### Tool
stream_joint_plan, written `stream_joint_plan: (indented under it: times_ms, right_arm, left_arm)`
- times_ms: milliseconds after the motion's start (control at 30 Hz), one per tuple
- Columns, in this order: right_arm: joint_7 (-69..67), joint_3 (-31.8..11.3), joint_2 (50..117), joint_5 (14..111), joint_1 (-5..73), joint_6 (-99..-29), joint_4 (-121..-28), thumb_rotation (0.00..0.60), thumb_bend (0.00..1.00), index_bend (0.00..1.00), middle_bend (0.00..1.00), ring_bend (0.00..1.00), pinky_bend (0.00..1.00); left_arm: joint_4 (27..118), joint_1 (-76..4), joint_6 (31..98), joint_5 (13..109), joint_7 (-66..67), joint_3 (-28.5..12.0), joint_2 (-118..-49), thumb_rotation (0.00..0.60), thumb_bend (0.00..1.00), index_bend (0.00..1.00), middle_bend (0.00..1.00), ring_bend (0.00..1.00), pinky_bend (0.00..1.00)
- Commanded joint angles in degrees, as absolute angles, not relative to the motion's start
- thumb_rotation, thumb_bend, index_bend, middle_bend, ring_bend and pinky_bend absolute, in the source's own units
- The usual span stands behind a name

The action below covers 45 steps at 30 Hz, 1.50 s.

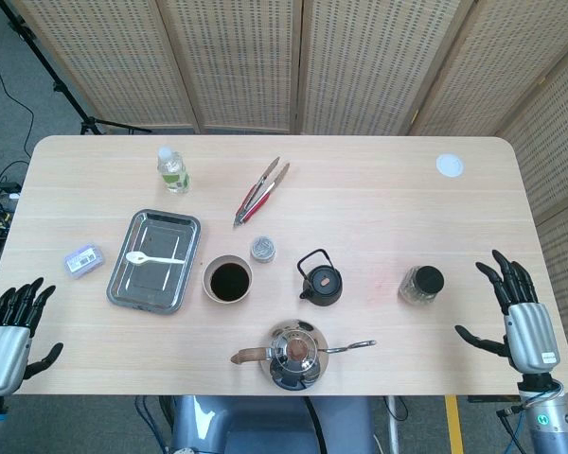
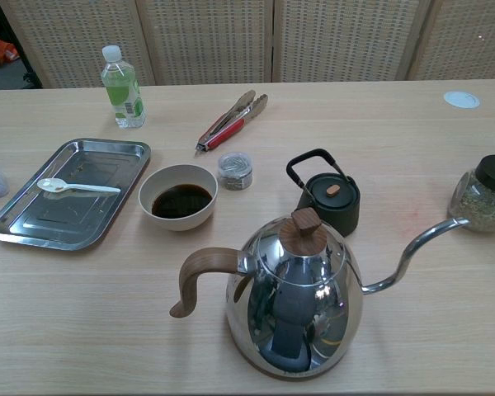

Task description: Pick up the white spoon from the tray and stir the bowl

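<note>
At the near edge of the table [image 1: 379, 189], both hands are seen w/ fingers spread wide and nothing held: the left hand [image 1: 9, 331] at the left corner, the right hand [image 1: 519, 317] at the right corner. Nothing has been picked up yet, so the whole job is judged to be left: spoon to be grabbed, then bowl stirred.

Close by, a shiny kettle [image 2: 293, 301] is set in the middle. A bit further, the white spoon [image 1: 153, 257] is seen lying flat in the tray [image 1: 123, 288], well apart from the left hand. The bowl [image 1: 228, 281], w/ dark liquid, is placed just beside the tray's right edge. A black teapot [image 1: 319, 281] & a small tin [image 1: 262, 249] are near the bowl, and a small packet is found btw. hand and spoon. Further back, tongs [image 1: 261, 190] and a bottle [image 1: 172, 169] are seen.
</note>
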<state>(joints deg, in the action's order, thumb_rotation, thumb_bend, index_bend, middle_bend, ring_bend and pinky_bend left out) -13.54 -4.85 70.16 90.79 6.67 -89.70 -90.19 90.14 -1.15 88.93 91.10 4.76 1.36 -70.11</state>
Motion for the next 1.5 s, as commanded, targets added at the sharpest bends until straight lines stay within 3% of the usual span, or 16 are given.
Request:
stream_joint_plan:
  times_ms: [33,667,800,1033,1200,1500]
  right_arm:
    - [-13.52,-4.72,70.23,90.61,6.83,-89.13,-89.95,0.6,0.0,0.11,0.0,0.0,0.0]
    - [-11.93,-4.09,70.43,90.83,6.96,-88.15,-89.77,0.6,0.0,0.11,0.0,0.0,0.0]
    - [-11.66,-3.82,70.76,90.37,7.26,-86.9,-88.92,0.6,0.0,0.11,0.0,0.0,0.0]
    - [-13.56,-3.61,70.04,90.77,7.45,-86.6,-89.32,0.6,0.0,0.11,0.0,0.0,0.0]
    - [-14.38,-3.55,69.51,91.0,7.3,-86.98,-89.75,0.6,0.0,0.11,0.0,0.0,0.0]
    - [-15.09,-3.89,69.11,90.24,7.37,-86.67,-89.84,0.6,0.0,0.11,0.0,0.0,0.0]
  left_arm:
    - [90.27,-1.08,89.0,91.06,4.89,1.3,-70.19,0.6,0.24,0.09,0.0,0.0,0.0]
    - [86.97,-2.91,86.86,90.95,3.01,0.42,-71.5,0.6,0.25,0.1,0.0,0.0,0.0]
    - [86.61,-5.15,82.28,88.74,3.2,-0.42,-71.58,0.6,0.27,0.17,0.0,0.0,0.0]
    - [87.03,-11.73,74.92,84.06,4.59,-5.65,-72.83,0.6,0.36,0.37,0.0,0.0,0.0]
    - [83.51,-16.48,69.28,81.67,2.27,-8.09,-75.75,0.6,0.4,0.38,0.0,0.0,0.0]
    - [79.66,-24.0,61.54,75.24,10.15,-11.48,-82.74,0.6,0.47,0.41,0.0,0.0,0.0]
